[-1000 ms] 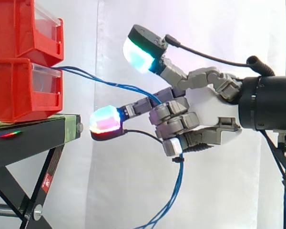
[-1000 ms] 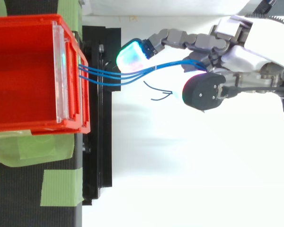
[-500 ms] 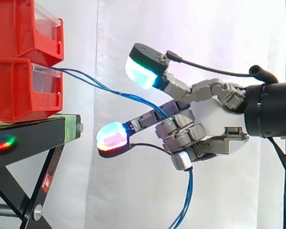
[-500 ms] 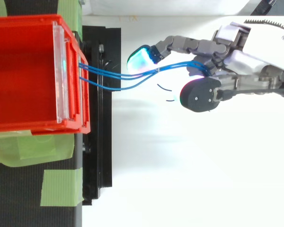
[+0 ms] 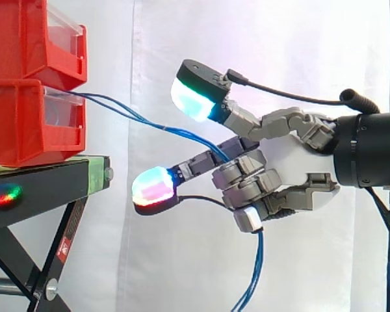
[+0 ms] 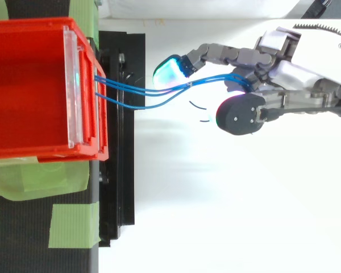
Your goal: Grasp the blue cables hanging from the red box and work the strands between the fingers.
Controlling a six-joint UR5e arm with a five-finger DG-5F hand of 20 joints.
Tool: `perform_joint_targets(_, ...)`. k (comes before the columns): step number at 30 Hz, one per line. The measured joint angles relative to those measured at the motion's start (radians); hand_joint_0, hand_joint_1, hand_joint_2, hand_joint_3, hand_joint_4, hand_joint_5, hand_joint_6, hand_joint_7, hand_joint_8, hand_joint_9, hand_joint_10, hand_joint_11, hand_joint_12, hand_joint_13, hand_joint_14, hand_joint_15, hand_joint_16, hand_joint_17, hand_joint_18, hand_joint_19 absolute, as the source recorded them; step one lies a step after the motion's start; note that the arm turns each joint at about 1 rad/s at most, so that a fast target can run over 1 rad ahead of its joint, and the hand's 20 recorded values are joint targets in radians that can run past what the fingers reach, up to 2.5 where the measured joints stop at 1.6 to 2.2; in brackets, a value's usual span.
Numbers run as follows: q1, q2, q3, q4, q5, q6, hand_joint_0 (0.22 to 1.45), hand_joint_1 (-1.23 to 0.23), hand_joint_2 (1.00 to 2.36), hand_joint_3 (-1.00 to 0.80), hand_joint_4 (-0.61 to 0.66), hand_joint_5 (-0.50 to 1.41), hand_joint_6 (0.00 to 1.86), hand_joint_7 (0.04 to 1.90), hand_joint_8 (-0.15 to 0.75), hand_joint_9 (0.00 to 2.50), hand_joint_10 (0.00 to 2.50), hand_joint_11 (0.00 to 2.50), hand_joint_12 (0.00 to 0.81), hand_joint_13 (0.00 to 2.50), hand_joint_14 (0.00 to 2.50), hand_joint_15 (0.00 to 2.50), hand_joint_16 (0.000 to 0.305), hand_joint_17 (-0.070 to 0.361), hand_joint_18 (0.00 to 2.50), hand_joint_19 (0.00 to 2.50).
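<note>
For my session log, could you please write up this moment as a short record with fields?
hand: half open, fingers curled round the blue cables
blue cables: run from the front of the lower red bin across to the hand, loose ends hanging below it
bins: stacked on the black stand
gap: hand apart from bins and stand

1. honestly nothing here is readable;
2. closest thing is a little red sticker (image 5: 63, 247) on the leg of the black stand (image 5: 44, 187) in the side view; there's some pale print on it, but it's way too small to make out
</note>
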Motion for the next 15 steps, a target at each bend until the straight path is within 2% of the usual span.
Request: perform_joint_targets(15,0.000,0.000,0.000,-0.001,0.000,-0.001,0.75,-0.51,1.00,-1.00,0.37,0.11,0.01,0.85,0.427,0.72,2.50,2.47,0.519,1.01,2.50,1.64,0.060,0.134,1.38,0.82)
